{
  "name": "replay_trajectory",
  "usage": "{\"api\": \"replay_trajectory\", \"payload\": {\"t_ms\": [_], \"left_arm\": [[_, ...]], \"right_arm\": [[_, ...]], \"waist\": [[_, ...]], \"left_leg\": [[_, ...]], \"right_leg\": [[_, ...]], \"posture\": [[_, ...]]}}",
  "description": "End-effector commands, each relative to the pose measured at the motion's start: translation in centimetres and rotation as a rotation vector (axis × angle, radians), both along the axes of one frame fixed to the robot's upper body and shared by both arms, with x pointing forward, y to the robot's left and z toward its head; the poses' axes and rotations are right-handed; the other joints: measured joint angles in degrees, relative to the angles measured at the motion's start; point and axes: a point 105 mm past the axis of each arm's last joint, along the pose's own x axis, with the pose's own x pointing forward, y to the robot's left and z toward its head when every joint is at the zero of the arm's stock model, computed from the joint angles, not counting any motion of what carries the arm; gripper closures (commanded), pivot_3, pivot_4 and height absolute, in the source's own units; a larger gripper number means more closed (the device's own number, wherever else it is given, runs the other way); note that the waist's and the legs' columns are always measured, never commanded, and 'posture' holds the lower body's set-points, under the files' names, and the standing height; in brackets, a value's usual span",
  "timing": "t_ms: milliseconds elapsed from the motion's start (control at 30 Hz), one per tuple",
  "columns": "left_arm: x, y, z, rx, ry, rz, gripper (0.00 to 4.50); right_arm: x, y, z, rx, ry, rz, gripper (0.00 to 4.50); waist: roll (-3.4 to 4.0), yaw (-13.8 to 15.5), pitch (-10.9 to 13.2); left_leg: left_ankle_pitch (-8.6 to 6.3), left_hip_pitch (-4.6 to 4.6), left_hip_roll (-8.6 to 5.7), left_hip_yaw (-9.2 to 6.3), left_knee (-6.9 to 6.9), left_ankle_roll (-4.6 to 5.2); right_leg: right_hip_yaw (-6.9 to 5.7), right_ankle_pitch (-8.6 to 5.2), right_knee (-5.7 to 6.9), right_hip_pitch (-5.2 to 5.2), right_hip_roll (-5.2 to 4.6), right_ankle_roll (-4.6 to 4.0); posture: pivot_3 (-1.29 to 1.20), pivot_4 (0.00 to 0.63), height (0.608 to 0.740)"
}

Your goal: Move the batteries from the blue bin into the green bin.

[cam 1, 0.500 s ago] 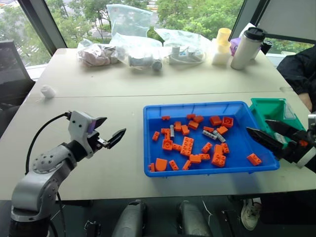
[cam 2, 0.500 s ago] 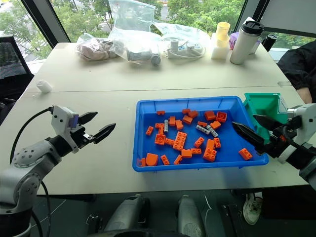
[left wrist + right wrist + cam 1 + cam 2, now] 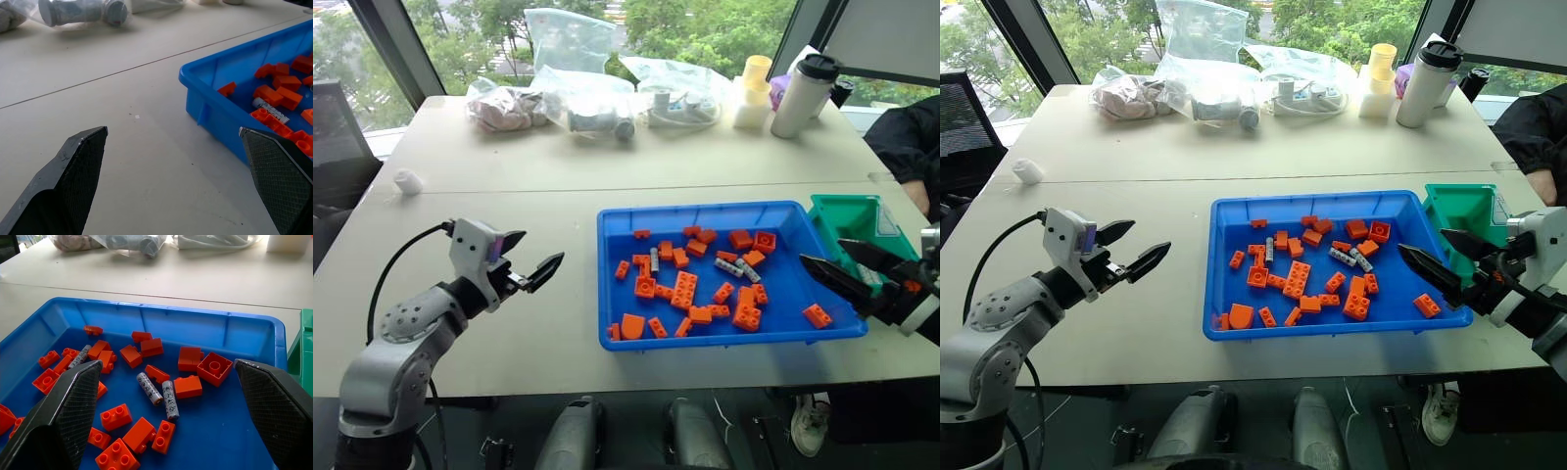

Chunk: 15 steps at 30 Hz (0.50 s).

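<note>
Blue bin (image 3: 617, 279) by desk (image 3: 509, 196) front edge; batteries (image 3: 148, 388) among bricks (image 3: 117, 417) (green bin (image 3: 847, 217) partly hidden). Both grippers' fingers open: left (image 3: 530, 259), right (image 3: 837, 262).

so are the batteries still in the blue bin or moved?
Most still in. Three batteries lie among orange bricks in the blue bin; one is visible in the green bin.

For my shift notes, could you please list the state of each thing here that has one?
left gripper: open, empty
right gripper: open, empty, at blue bin's right end
batteries: three lying among bricks, one in green bin
blue bin: holds bricks, batteries
green bin: upright
tumbler: lidded
</note>
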Motion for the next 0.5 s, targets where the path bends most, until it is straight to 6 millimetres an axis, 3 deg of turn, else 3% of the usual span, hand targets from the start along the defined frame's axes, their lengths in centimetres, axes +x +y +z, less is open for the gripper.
{"api": "replay_trajectory", "payload": {"t_ms": [33,367,500], "left_arm": [[-0.1,-0.1,0.9,-0.004,-0.041,-0.006,0.00],[0.2,0.1,0.6,0.059,-0.028,-0.011,0.00],[0.1,0.0,1.4,0.105,-0.027,-0.057,0.00]], "right_arm": [[-0.2,0.6,0.9,-0.010,-0.048,0.017,0.04],[0.5,0.6,0.9,0.005,-0.047,0.009,0.04],[1.1,1.1,1.8,0.002,-0.035,0.026,0.04]], "waist": [[0.00,0.00,0.00],[0.00,-0.02,0.00],[0.01,-0.05,0.00]], "left_leg": [[0.00,0.00,0.00,0.00,0.00,0.00],[0.00,0.00,0.00,0.00,0.00,0.00],[0.00,0.00,0.00,0.00,0.00,0.00]], "right_leg": [[0.00,0.00,0.00,0.00,0.00,0.00],[0.00,0.01,0.00,0.00,0.01,0.01],[0.00,0.00,0.01,-0.01,0.01,-0.01]], "posture": [[0.00,0.150,0.740],[0.00,0.150,0.740],[0.00,0.150,0.740]]}}
